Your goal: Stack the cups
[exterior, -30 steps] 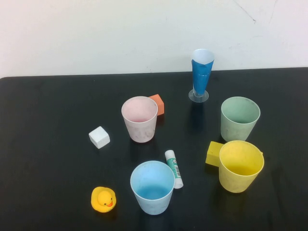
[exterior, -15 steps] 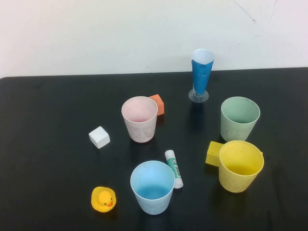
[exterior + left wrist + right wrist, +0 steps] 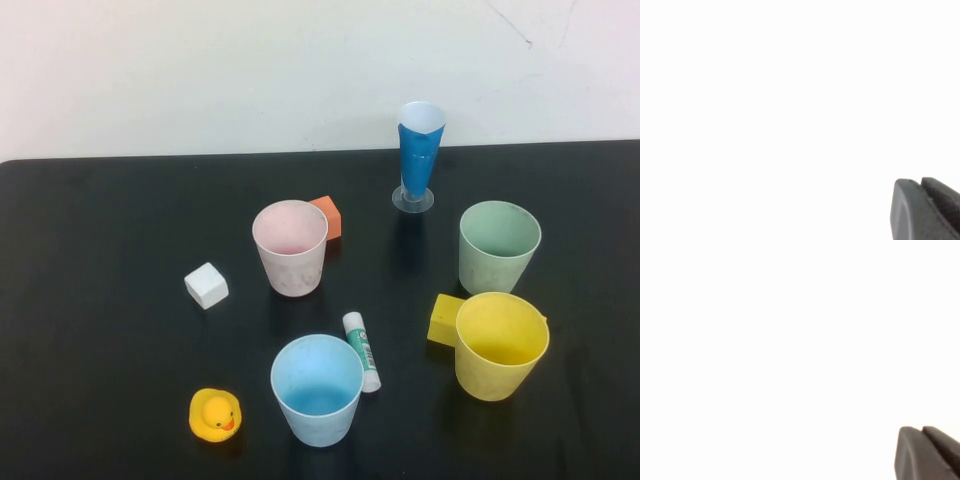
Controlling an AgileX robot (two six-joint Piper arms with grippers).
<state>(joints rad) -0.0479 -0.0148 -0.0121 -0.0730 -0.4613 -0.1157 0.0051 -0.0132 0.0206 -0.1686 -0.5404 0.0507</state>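
Left gripper (image 3: 927,210): you see one dark corner against blank white; off the table, jaw state unreadable.
Right gripper (image 3: 930,452): same, unreadable.
Cups: pink cup (image 3: 290,247), blue cup (image 3: 317,389), green cup (image 3: 498,246), yellow cup (image 3: 499,345) stand apart, upright, unstacked on your black table (image 3: 100,250).

My left claw (image 3: 925,210) and right claw (image 3: 927,452), off the surface (image 3: 100,220), show matt dark plastic; the surface is smooth, slightly glossy black; the cups (image 3: 290,247) look frosted plastic.
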